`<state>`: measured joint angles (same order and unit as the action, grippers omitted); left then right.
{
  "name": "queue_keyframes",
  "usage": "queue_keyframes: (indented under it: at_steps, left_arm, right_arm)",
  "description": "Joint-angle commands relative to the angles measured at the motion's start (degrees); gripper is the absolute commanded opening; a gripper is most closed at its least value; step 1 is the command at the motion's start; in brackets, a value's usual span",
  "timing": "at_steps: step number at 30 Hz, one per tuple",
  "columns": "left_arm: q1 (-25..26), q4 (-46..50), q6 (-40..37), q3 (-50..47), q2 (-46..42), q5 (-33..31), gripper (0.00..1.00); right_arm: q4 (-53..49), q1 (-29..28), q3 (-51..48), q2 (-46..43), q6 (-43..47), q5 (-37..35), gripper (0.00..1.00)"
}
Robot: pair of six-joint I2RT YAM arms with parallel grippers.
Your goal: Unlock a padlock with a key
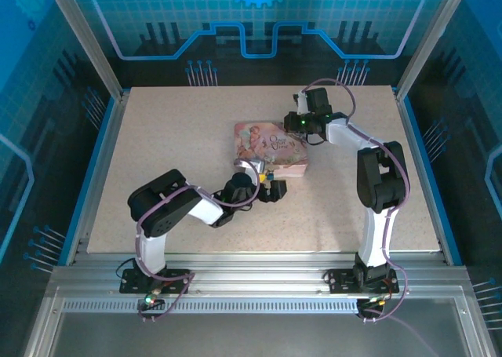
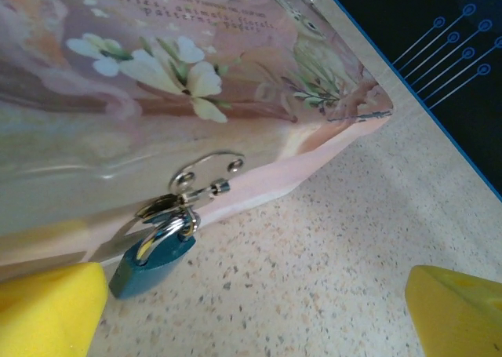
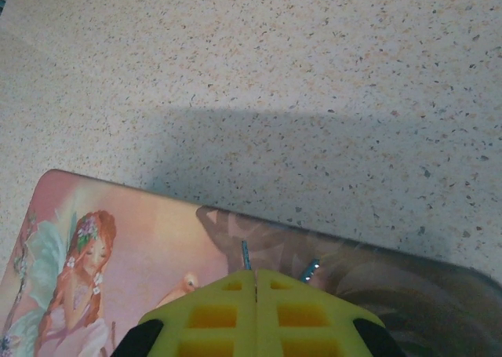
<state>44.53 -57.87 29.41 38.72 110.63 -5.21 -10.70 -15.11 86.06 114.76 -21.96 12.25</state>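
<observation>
Right gripper (image 3: 256, 282): clamped on key (image 3: 245, 255), over pink box (image 3: 141, 247).
Left gripper (image 2: 251, 298): spread wide, facing box front.
Padlock (image 2: 153, 263): hanging from box clasp (image 2: 205, 176).

Box (image 1: 271, 147) sits near the middle of the table (image 1: 157, 137), a touch right of centre. On its near side the padlock (image 2: 153, 261) hangs from the clasp (image 2: 205, 176), body down against the tabletop just in front of the box. Left gripper (image 2: 251, 314) is low at that near side, fingers set wide, the padlock between them and closer to one finger. Right gripper (image 3: 256, 286) is over the lid by the box's far edge, bare table beyond, with the key (image 3: 245, 255) pinched between its fingers and poking out above the lid.
</observation>
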Motion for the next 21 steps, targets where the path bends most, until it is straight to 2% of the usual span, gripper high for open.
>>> queue_keyframes:
  at_steps: [1,8,15,19,21]
  left_arm:
    - [0.57,0.82,-1.47,2.75,2.46,-0.12,0.99]
    - [0.52,-0.18,-0.52,5.11,4.33,4.12,0.94]
    - [0.30,-3.74,-0.51,4.61,4.33,5.21,0.89]
    - [0.30,-3.15,0.69,4.34,3.95,3.50,0.90]
    - [0.39,1.04,1.26,4.38,2.75,-0.18,0.91]
  right_arm:
    - [0.43,-0.82,0.09,-1.02,0.69,0.60,0.00]
    - [0.86,-0.54,-0.82,-1.36,0.94,0.76,0.00]
    - [0.86,-0.13,-1.42,-2.26,1.31,0.93,0.00]
    - [0.88,0.00,-1.84,-2.73,1.39,0.80,0.00]
    - [0.81,0.00,-1.83,-2.87,1.40,0.63,0.00]
